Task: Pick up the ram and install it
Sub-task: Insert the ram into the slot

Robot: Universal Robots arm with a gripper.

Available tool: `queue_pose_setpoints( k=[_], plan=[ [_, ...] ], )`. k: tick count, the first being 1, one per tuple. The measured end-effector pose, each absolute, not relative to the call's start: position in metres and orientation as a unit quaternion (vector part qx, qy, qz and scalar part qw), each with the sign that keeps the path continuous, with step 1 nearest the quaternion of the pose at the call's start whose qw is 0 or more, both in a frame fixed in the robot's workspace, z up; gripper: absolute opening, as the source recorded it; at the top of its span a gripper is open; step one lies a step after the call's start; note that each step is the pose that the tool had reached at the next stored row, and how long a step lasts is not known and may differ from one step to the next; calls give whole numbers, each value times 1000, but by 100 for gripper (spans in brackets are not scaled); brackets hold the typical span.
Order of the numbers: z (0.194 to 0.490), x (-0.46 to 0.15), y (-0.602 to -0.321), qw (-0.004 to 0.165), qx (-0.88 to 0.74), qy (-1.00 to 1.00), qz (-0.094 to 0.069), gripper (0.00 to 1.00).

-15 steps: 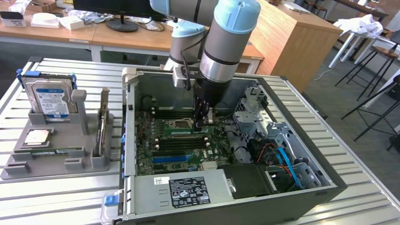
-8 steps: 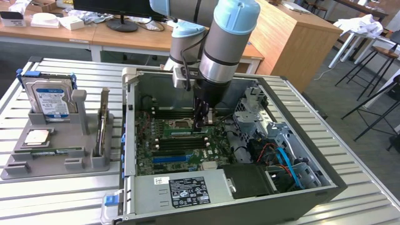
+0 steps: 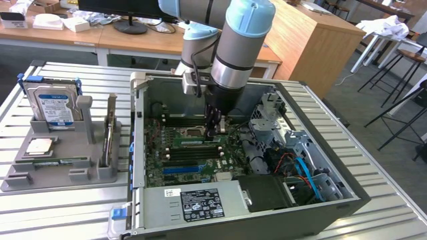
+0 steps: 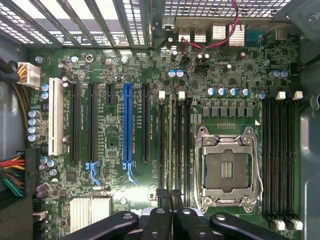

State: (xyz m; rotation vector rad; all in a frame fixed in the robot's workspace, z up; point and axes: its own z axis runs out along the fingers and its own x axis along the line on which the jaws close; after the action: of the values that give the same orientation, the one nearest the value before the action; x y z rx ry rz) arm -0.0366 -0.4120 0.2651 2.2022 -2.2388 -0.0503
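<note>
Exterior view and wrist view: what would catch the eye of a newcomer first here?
The robot arm reaches down into the open computer case, its gripper shut low over the motherboard. In the wrist view, the empty processor socket and one blue slot stand out. On the exterior view's left, a grey holder carries a hard drive.

From my remote station: the ram [image 4: 171,145], a long, thin green stick, is held in the gripper above the black memory slots of the motherboard, just beside the open processor socket. The exterior view shows it as a pale green strip [image 3: 189,141] inside the case.
</note>
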Motion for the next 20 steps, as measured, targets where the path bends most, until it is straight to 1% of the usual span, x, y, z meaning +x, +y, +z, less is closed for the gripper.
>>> queue_pose_setpoints(
  k=[20],
  plan=[
    [258, -37, -412, 1, 701, -713, -15, 11]
  ],
)
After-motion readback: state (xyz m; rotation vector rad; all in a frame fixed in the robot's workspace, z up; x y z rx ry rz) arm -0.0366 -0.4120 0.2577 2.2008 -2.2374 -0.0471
